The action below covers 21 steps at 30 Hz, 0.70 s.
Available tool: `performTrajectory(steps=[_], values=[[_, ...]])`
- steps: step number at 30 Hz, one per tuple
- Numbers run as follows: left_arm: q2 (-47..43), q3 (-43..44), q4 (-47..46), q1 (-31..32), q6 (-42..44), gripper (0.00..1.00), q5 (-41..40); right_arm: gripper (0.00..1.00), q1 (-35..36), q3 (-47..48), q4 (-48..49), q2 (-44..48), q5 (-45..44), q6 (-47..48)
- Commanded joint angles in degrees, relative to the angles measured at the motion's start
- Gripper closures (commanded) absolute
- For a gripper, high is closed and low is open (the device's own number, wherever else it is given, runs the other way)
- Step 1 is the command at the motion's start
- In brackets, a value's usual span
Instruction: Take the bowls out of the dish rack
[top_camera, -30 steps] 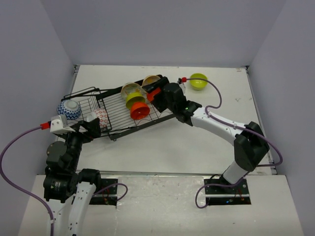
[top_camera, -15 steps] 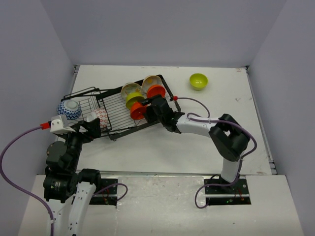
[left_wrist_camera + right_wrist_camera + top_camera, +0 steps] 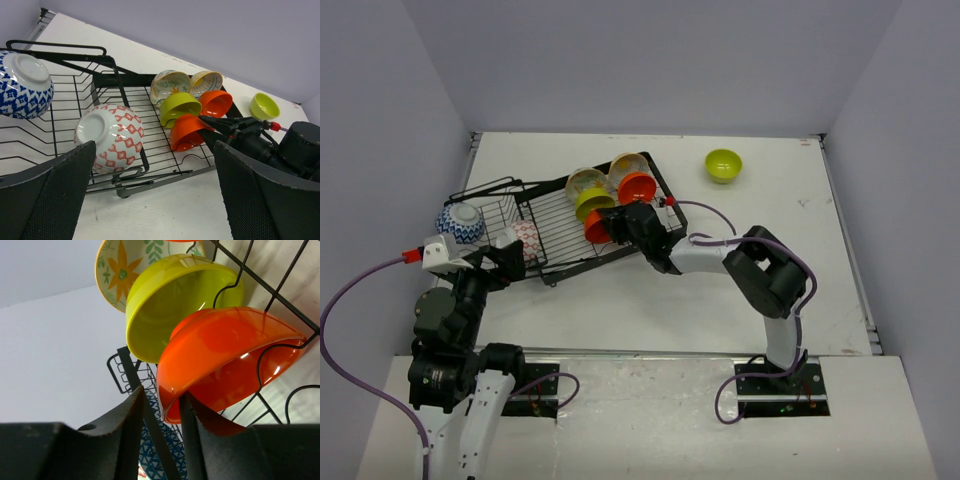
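Nearest the robot, the left gripper [image 3: 154, 150] is hanging wide open and holding nothing, just short of the near edge of the dish rack [image 3: 125, 79]. The large black wire rack is sitting at an angle on the white table [image 3: 650, 300].

Just beyond the open left fingers, a red-and-white patterned bowl [image 3: 110, 135] is lying tipped with its white base showing, where the smaller wire basket meets the main grid. Further left, in that basket, a blue-and-white patterned bowl [image 3: 22, 82] is resting upside down.

The right arm is folding across the table toward the middle of the rack. The right gripper [image 3: 160, 395] is reaching the near orange-red bowl [image 3: 225, 355], which is standing on edge in the rack's slots. Its two fingers are straddling the bowl's rim, one inside and one outside. A thin gap is showing between the outer finger and the bowl, so the jaws are parted and not clamping it.

Right behind that bowl, and touching it, the racked lime green bowl [image 3: 175, 305] is also standing on edge. Behind it, the floral cream bowl [image 3: 170, 85] is leaning, showing a yellow flower and green leaves inside. Beside these, toward the rack's far right corner, the far orange-red bowl [image 3: 216, 102] is standing in front of the second cream bowl [image 3: 207, 82].

Farthest away, the loose lime green bowl [image 3: 723, 165] is sitting upright on the table, well apart from the rack, near the back right corner.
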<state>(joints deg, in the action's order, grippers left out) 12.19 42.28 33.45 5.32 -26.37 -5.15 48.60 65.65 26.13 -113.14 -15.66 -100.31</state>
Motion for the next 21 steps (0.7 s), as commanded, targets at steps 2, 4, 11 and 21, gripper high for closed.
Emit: performTrajectory(steps=[2,4,11,21], values=[[-0.41,-0.53,-2.60,-0.05,1.32,0.00,0.93,0.68,0.36,-1.40,6.03,-0.32,-2.71,-1.20],[-0.32,-0.45,-2.69,-0.05,1.41,0.00,1.02,0.72,0.53,-2.01,7.52,-0.41,-3.24,-1.46],[-0.67,-0.45,-2.69,-0.05,1.32,0.00,0.93,0.85,1.32,-4.30,12.10,-0.94,-3.59,-3.13],[-0.58,-0.45,-2.69,0.04,1.50,0.00,1.19,0.92,1.50,-7.20,23.52,-1.73,-3.76,0.29]])
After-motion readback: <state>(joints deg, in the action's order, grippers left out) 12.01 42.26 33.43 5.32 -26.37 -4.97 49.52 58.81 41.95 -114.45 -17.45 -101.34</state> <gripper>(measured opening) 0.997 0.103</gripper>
